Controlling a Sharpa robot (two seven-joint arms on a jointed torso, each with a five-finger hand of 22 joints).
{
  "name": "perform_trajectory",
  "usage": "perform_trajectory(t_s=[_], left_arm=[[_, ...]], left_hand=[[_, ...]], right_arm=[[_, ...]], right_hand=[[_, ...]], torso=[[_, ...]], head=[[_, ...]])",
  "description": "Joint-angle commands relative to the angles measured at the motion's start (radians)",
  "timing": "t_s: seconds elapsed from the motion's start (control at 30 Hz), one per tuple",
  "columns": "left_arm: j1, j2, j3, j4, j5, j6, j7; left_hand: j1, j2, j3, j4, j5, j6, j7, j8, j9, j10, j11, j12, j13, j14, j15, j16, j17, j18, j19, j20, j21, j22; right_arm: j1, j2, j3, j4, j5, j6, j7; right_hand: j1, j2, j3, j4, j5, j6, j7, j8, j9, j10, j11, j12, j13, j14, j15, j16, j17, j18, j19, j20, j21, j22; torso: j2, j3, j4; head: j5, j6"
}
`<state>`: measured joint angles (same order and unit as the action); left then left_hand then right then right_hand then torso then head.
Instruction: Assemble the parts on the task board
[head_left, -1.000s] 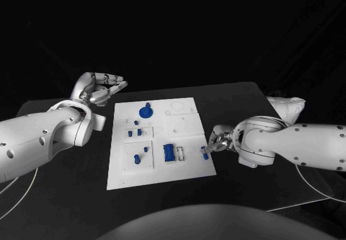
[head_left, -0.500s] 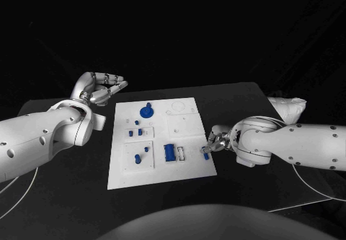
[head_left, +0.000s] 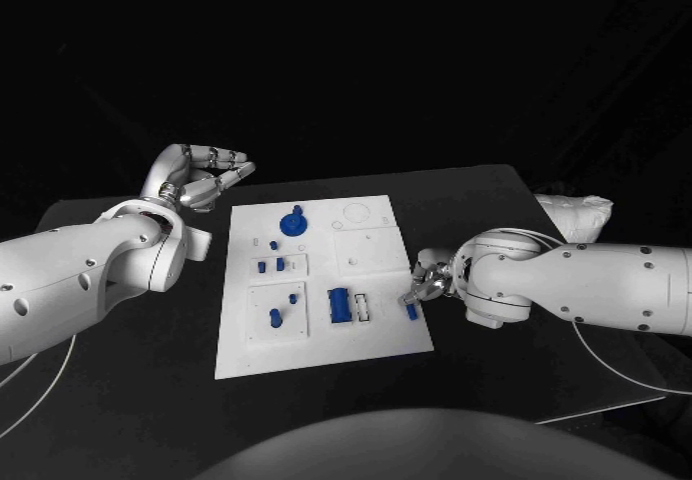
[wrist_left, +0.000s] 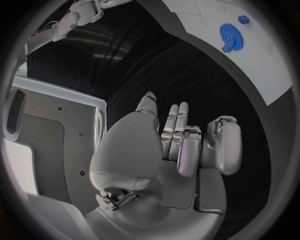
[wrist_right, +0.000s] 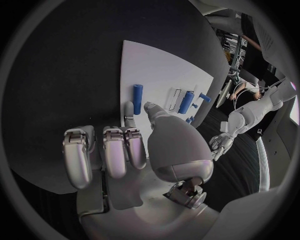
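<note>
- The flat white rectangular task board (head_left: 325, 285) sat in the middle of the black counter (head_left: 130, 400), long side running from the near edge toward the far edge.
- The silver right hand (head_left: 428, 283) was down at the board's right edge, right next to a small blue cylindrical peg (head_left: 411, 311) lying flat near the board's near-right corner. In the right wrist view its fingers (wrist_right: 115, 155) were curled over the counter with nothing in them, thumb tip just above the peg (wrist_right: 137, 93). My guess is it was lining up to pick that one.
- The silver left hand (head_left: 202, 178) hung off the board's far-left corner, fingers (wrist_left: 184, 145) loosely curled in and holding nothing. Looked parked out of the way so the right arm had room.
- A blue toothed gear (head_left: 293, 221) was seated near the board's far edge, a chunky blue block (head_left: 338, 304) lay toward the near end, and a few small blue pegs (head_left: 276, 317) sat in the left-side recesses.
- Judging by the loose pieces, assembly was far from finished.
</note>
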<state>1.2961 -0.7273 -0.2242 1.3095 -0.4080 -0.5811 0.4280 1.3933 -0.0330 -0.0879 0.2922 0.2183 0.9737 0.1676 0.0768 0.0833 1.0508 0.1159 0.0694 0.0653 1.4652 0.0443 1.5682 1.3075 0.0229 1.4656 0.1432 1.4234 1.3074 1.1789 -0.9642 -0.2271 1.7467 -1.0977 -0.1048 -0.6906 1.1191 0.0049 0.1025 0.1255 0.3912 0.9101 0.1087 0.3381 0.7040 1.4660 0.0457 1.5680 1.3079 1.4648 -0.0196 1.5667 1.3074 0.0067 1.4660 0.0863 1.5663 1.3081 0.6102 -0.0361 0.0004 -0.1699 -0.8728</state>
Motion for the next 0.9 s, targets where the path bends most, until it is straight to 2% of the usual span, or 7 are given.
perform_trajectory(t_s=[0.03,0.47,0.67,0.77,0.9], left_arm=[[0.001,0.001,0.001,0.002,-0.005,0.013,0.005],[0.001,0.002,0.001,0.001,-0.005,0.012,0.006],[0.001,0.001,0.001,0.001,-0.005,0.012,0.006],[0.001,0.001,0.001,0.001,-0.005,0.012,0.006],[0.001,0.001,0.001,0.002,-0.005,0.012,0.006]], left_hand=[[0.001,0.012,-0.007,0.0,0.001,0.005,0.0,-0.006,-0.001,-0.002,0.0,-0.003,-0.001,0.106,0.002,0.003,0.263,0.012,0.014,0.003,-0.004,0.218],[0.001,0.012,-0.007,0.0,0.001,0.005,0.0,-0.006,-0.001,-0.002,0.0,-0.003,-0.001,0.106,0.002,0.003,0.263,0.012,0.014,0.003,-0.004,0.218],[0.001,0.012,-0.007,0.0,0.001,0.005,0.0,-0.006,-0.001,-0.002,0.0,-0.003,-0.001,0.106,0.002,0.003,0.263,0.012,0.014,0.003,-0.004,0.218],[0.001,0.012,-0.007,0.0,0.001,0.005,0.0,-0.006,-0.001,-0.002,0.0,-0.003,-0.001,0.106,0.002,0.003,0.263,0.012,0.014,0.003,-0.004,0.218],[0.001,0.012,-0.007,0.0,0.001,0.005,0.0,-0.006,-0.001,-0.002,0.0,-0.003,-0.001,0.106,0.002,0.003,0.263,0.012,0.014,0.003,-0.004,0.218]], right_arm=[[-0.011,0.006,-0.007,-0.008,-0.011,0.069,-0.078],[-0.015,0.021,-0.007,-0.021,-0.034,0.122,-0.093],[-0.016,0.024,-0.007,-0.023,-0.039,0.123,-0.093],[-0.016,0.023,-0.007,-0.023,-0.041,0.109,-0.088],[-0.017,0.021,-0.007,-0.021,-0.034,0.085,-0.077]], right_hand=[[0.01,-0.002,0.009,-0.001,-0.006,-0.004,-0.006,-0.007,-0.03,0.105,-0.01,0.003,0.263,0.106,-0.007,0.004,0.263,-0.007,0.105,-0.003,0.004,0.263],[0.029,-0.003,0.029,-0.022,-0.022,-0.001,-0.009,-0.01,-0.03,0.105,-0.013,0.003,0.263,0.106,-0.008,0.004,0.263,-0.007,0.105,-0.004,0.004,0.263],[0.096,0.006,0.082,-0.079,-0.011,0.005,-0.015,-0.012,-0.029,0.105,-0.018,0.003,0.263,0.106,-0.012,0.004,0.263,-0.007,0.105,-0.008,0.004,0.263],[0.137,0.016,0.122,-0.117,0.012,0.019,-0.019,-0.012,-0.029,0.105,-0.022,0.003,0.263,0.106,-0.014,0.004,0.263,-0.007,0.105,-0.01,0.004,0.263],[0.164,0.021,0.158,-0.15,0.031,0.031,-0.02,-0.012,-0.027,0.105,-0.023,0.003,0.263,0.106,-0.015,0.004,0.263,-0.007,0.105,-0.011,0.004,0.263]], torso=[[0.0,-0.0001,0.0003],[0.0,0.0002,-0.0003],[0.0,0.0004,-0.0003],[0.0,-0.0001,-0.0001],[0.0,0.0,0.0001]], head=[[0.0,0.0],[0.0,0.0],[-0.001,0.0],[-0.002,0.0],[0.0,0.0]])
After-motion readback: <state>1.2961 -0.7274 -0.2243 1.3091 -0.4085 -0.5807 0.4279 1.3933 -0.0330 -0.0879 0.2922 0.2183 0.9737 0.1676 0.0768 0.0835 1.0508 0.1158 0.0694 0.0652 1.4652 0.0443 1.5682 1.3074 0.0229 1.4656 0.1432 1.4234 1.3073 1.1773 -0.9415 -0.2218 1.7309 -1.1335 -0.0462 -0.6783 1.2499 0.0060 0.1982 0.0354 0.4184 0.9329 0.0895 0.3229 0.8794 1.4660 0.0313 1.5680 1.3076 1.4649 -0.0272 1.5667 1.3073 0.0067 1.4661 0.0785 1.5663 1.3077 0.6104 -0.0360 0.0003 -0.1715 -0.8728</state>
